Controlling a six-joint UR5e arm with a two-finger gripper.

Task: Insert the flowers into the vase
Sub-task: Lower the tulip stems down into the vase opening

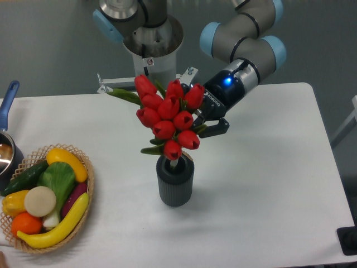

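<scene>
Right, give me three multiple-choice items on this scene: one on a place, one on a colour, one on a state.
1. Where is the wicker basket?
A. At the table's left front
B. Right of the vase
C. Behind the robot base

2. What colour are the buds of the flowers?
A. Yellow
B. Red
C. White

3. How do the flowers stand?
A. Flat on the table
C. In the basket
B. Stems down in the vase

Answers:
1 A, it sits near the table's left edge, holding toy vegetables.
2 B, every bud is red.
3 B, the bunch rises from the vase's mouth, with the gripper beside the buds.
</scene>
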